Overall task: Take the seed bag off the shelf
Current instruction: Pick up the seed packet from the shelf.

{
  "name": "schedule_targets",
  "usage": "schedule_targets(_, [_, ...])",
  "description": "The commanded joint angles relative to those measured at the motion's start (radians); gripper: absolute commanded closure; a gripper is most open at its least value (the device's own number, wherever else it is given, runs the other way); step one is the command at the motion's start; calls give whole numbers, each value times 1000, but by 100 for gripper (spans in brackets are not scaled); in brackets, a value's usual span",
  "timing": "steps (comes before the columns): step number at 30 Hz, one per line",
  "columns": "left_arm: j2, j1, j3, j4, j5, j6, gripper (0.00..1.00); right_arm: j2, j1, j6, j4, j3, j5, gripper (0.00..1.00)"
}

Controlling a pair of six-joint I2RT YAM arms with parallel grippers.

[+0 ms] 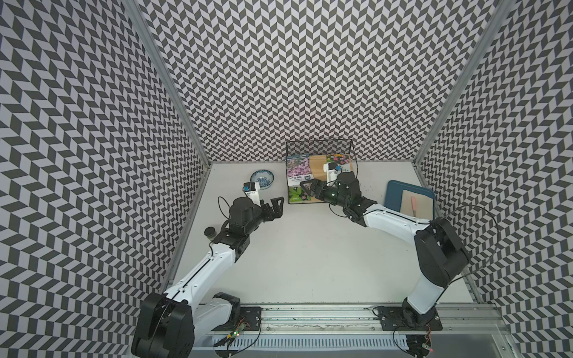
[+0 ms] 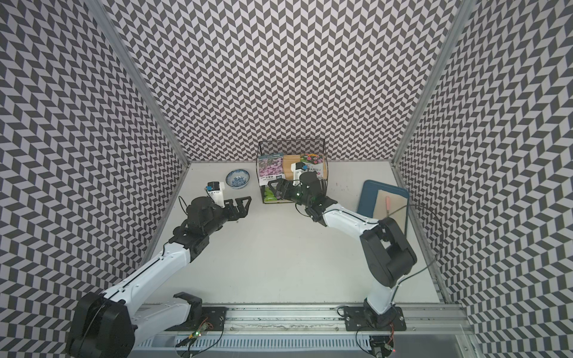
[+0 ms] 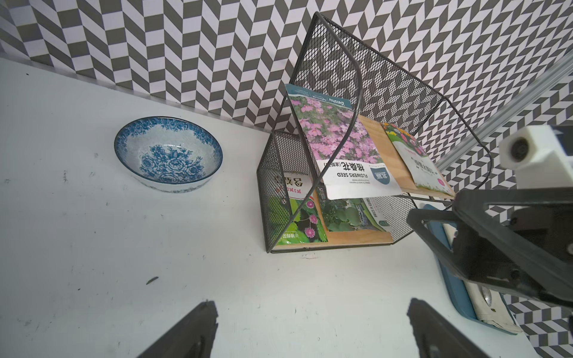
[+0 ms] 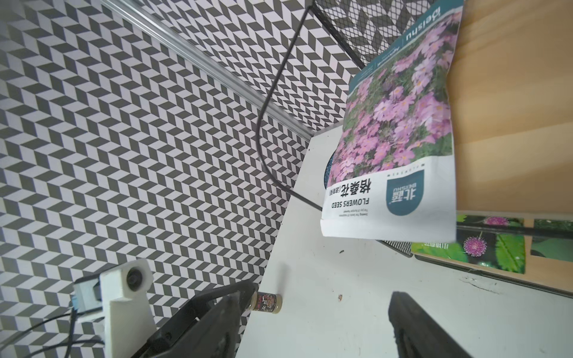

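We are looking at the seed bag [image 1: 298,170] [image 2: 270,169] [image 3: 341,145] [image 4: 400,124], the one with pink flowers. It is lying face up on the upper board of the shelf [image 1: 319,147] [image 2: 291,147] [image 3: 387,86] [image 4: 511,93], at the board's 9 o'clock end. In both top views its long axis is running from 12 to 6 o'clock. The teal brand strip is pointing at 12, towards the mesh back. The white band reading "FLOWERS SEED" is pointing at 6 and is hanging over the board's front edge.

The wire side loop is curving along the bag's 9 o'clock edge. At 3 o'clock bare wood is separating it from a multicoloured flower bag [image 1: 336,159]. Green bags [image 1: 297,195] are lying on the lower board beneath.

The right gripper [image 1: 305,190] [image 2: 274,191] [image 4: 324,294] is hovering at 6 o'clock of the overhanging band, above the lower board. Its fingers are standing apart around nothing, clear of the bag.

The left gripper [image 1: 279,207] [image 2: 245,206] [image 3: 310,305] is waiting at 8 o'clock of the shelf, spread wide and gripping nothing.

A blue-patterned bowl [image 1: 262,179] [image 3: 169,155] is sitting near the shelf at 9 o'clock. A blue tray [image 1: 393,192] is lying well apart at 3 o'clock. Bare table is stretching away at 6 o'clock.
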Motion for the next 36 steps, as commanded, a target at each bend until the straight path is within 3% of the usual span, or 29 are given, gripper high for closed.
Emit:
schedule_targets(1, [2, 13, -18, 0, 13, 7, 0, 53, 4, 65, 62, 41, 16, 20])
schedule_targets(17, [8, 61, -49, 0, 50, 43, 0, 208, 6, 123, 105, 184, 49, 25])
schedule_targets(28, [18, 80, -69, 20, 74, 36, 0, 228, 6, 154, 150, 173, 66, 52])
schedule_targets(36, [14, 83, -79, 23, 80, 34, 0, 203, 4, 187, 214, 137, 84, 53])
